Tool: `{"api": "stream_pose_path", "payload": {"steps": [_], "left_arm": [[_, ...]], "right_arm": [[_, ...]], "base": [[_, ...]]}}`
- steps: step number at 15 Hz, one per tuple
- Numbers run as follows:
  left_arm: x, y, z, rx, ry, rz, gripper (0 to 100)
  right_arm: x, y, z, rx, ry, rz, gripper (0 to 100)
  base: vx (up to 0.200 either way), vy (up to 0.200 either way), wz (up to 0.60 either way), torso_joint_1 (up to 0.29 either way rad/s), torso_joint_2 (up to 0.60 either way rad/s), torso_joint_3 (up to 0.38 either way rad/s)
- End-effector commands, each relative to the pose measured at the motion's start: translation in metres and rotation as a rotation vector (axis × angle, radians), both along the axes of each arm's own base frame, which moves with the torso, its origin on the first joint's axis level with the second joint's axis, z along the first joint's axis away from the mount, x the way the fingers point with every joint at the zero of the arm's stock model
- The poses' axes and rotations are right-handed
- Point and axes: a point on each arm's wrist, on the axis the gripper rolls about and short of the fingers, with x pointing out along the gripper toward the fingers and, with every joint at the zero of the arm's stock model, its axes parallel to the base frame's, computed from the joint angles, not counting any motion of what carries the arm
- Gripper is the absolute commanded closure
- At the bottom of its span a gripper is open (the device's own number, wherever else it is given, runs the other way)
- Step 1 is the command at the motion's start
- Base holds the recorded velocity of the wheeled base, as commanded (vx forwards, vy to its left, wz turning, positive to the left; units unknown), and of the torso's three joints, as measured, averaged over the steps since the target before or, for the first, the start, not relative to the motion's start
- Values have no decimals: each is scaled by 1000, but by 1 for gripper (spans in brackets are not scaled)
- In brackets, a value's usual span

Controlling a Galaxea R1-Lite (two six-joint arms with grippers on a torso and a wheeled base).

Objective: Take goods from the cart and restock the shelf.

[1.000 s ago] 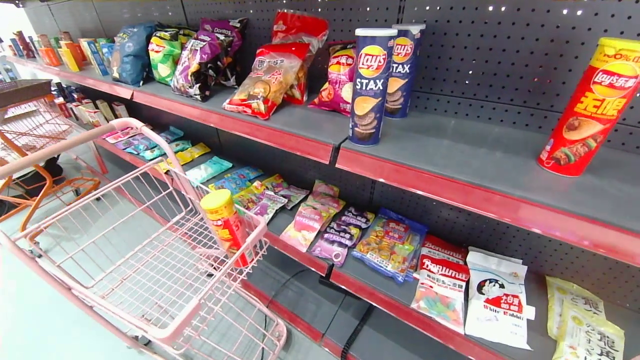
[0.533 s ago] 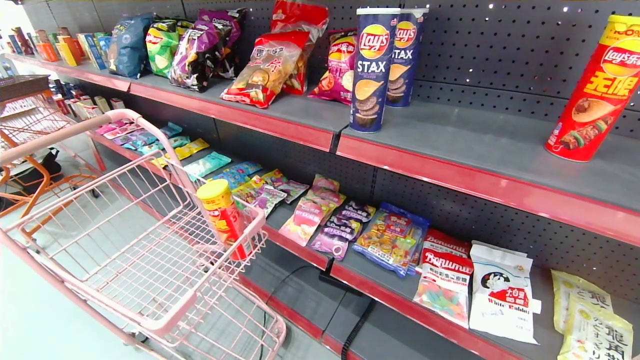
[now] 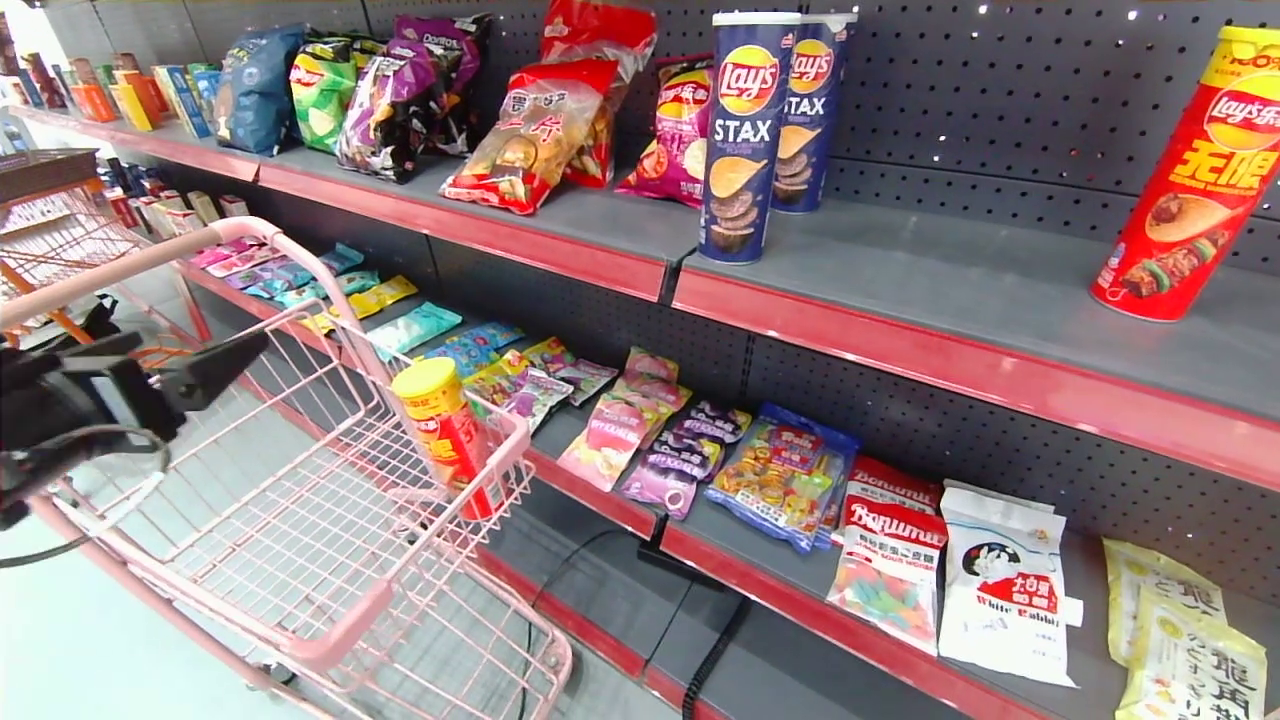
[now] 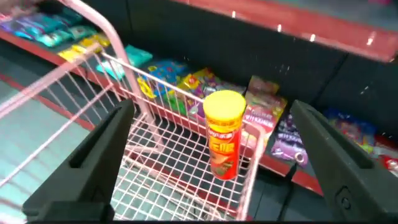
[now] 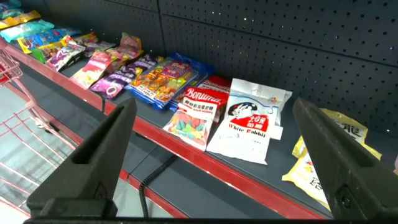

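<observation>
Red chip canister (image 3: 447,425) with yellow lid standing in pink cart (image 3: 345,628), against basket corner nearest shelving. Left gripper (image 4: 211,112) hovering at handle side of cart, jaws spread wide, gripping nothing, canister well ahead of it. Right gripper (image 5: 211,112) hanging with jaws apart, empty, facing lower shelf (image 3: 760,600), where candy bags (image 3: 780,485) lying flat. Farther back, upper shelf (image 3: 960,385) carrying chip bags (image 3: 530,140), two blue chip cans (image 3: 745,135) standing one behind other, another red canister (image 3: 1190,175) standing well apart at right.
</observation>
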Motion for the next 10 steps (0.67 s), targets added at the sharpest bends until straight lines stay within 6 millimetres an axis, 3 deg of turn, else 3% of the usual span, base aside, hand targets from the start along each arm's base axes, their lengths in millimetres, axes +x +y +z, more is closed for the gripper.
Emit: {"api": "stream_pose_path", "payload": {"steps": [1,4,8,10], "left_arm": [[61,6,-96,-8,228,-25,0],[82,3,-118,0,220,-48,0],[96,2,-125,3,224,-92,0],[113,-2,-128,52,204,-136,0]], "right_arm": [[0,0,0,0,1,0,0],[0,0,0,0,1,0,0],[0,0,0,0,1,0,0],[0,0,0,0,1,0,0]], "base": [[0,0,0,0,0,0],[0,0,0,0,0,0],[0,0,0,0,0,0],[0,0,0,0,0,0]]}}
